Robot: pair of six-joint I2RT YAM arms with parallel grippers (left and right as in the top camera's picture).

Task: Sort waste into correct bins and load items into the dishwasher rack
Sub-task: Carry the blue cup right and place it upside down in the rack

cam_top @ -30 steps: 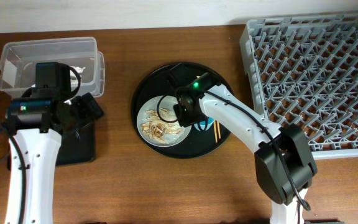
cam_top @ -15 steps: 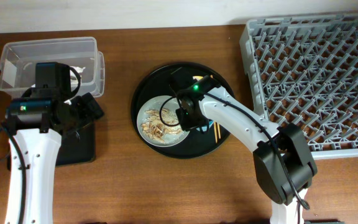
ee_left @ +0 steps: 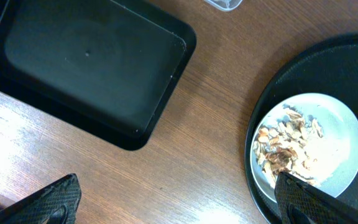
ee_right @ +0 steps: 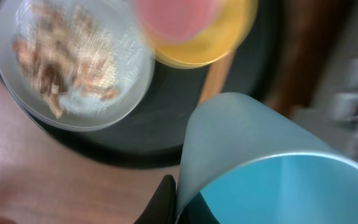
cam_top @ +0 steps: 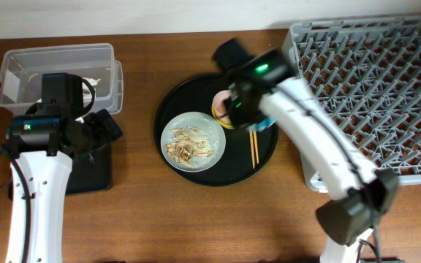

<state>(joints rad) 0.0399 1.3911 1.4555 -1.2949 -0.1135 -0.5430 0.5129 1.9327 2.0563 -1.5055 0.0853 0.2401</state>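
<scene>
My right gripper [ee_right: 182, 204] is shut on the rim of the light blue cup [ee_right: 260, 155], one finger outside the wall and one inside, and holds it above the round black tray [cam_top: 188, 91]. In the overhead view a sliver of the cup [cam_top: 267, 123] shows beside the right gripper [cam_top: 236, 111]. Below it the pink cup [ee_right: 176, 15] sits in the yellow bowl [ee_right: 219, 43]. The grey-green plate [cam_top: 194, 140] carries flaky food scraps [cam_top: 187, 146], and the chopsticks [cam_top: 253, 146] lie on the tray. My left gripper [ee_left: 179, 205] hangs open over bare table.
The grey dishwasher rack [cam_top: 371, 88] fills the right side. At the back left stands the clear box [cam_top: 57, 69], with the shallow black rectangular tray [ee_left: 86, 68] in front of it, partly under my left arm.
My right gripper shut on the light blue cup's rim, lifted it off the round tray and swung back and to the right. The left arm has not moved.
</scene>
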